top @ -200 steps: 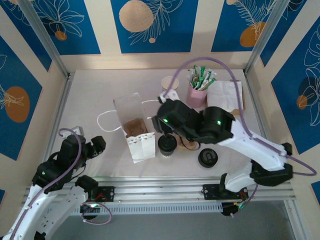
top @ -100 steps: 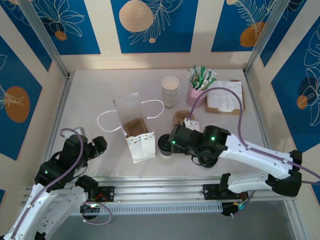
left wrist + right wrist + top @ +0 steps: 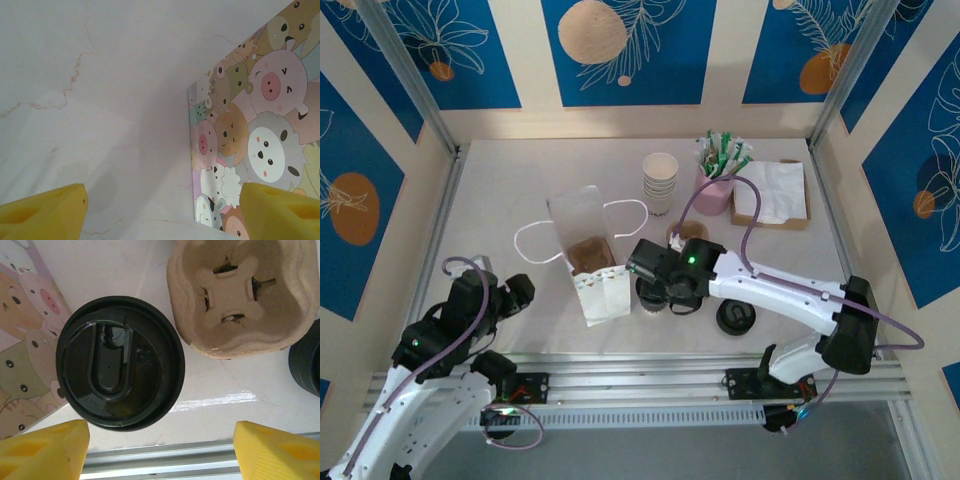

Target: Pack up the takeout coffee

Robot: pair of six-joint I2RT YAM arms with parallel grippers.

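The takeout coffee (image 3: 652,293), a small cup under a round black lid (image 3: 120,362), stands upright on the table just right of the white paper bag (image 3: 601,282). My right gripper (image 3: 670,298) hangs over it, pointing down. In the right wrist view this gripper (image 3: 160,450) is open; its yellow fingers (image 3: 45,450) flank the near side of the lid without touching it, and nothing is between them. My left gripper (image 3: 510,295) hangs over the table's near left, apart from the bag. Seen from the left wrist, it (image 3: 162,212) is open and empty.
A brown pulp carrier (image 3: 240,295) lies just beyond the cup, partly under my right arm (image 3: 687,232). A loose black lid sits to the right. Lidless cups (image 3: 660,180), a pink sachet holder (image 3: 715,192) and napkins (image 3: 770,195) stand at the back. The bag's cartoon side (image 3: 255,125) faces left.
My right arm has swung down until its gripper came over the lidded cup, and its jaws have opened wider. The left arm has stayed put.
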